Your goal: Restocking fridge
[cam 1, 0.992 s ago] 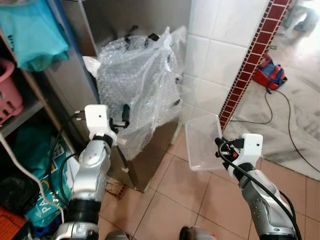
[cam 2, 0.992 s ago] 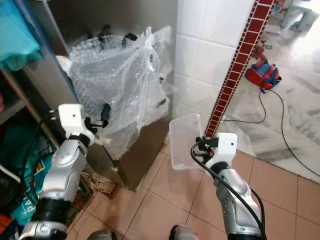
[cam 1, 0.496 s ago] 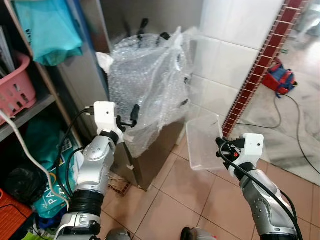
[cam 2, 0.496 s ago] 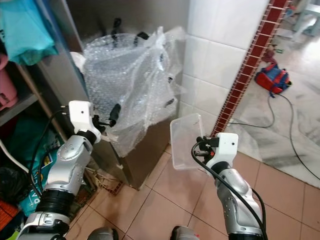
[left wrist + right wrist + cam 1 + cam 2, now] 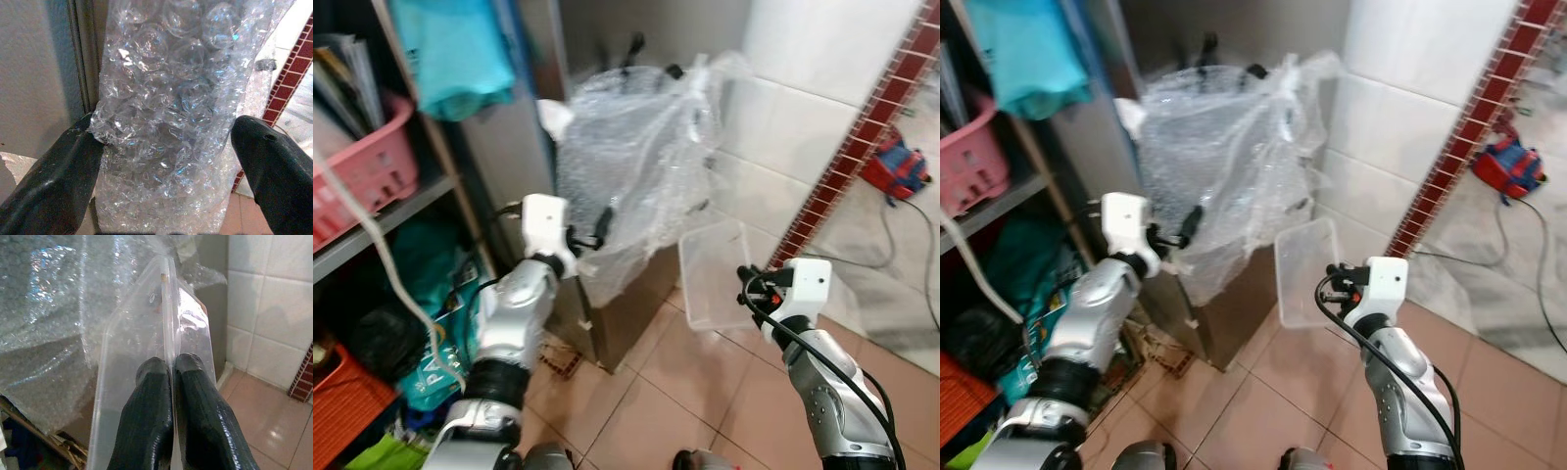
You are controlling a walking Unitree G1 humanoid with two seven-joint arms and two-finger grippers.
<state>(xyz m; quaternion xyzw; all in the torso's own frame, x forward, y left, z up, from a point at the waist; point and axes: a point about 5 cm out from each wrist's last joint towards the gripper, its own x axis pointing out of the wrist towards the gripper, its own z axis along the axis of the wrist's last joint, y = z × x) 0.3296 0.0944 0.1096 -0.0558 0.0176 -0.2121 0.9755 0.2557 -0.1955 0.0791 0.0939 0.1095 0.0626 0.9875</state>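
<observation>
A clear plastic tray (image 5: 713, 274), thin-walled and rectangular with rounded corners, is held upright by its rim in the right gripper (image 5: 172, 364); the jaws are pinched fully together on that edge. The tray hangs above the tiled floor (image 5: 656, 411), just beside the lower corner of the bubble wrap (image 5: 636, 157).

The bubble wrap is draped loosely over a grey metal fridge (image 5: 626, 308), crinkled and glossy, with large round cells seen in the left wrist view. The left gripper (image 5: 166, 147) is placed at the wrap's hanging edge, jaws spread wide with wrap lying between the fingers (image 5: 54, 186); one finger seems to touch the film, though contact can't be confirmed.

A shelving unit (image 5: 401, 211) with a pink basket (image 5: 362, 166) and a teal bag (image 5: 460, 49) stands on the robot's left, close to the left arm. A white tiled wall (image 5: 803, 98) with a red tile strip (image 5: 862, 147) bounds the right side. Open floor is left in front of the fridge and behind the right arm. Frames are slightly blurred.
</observation>
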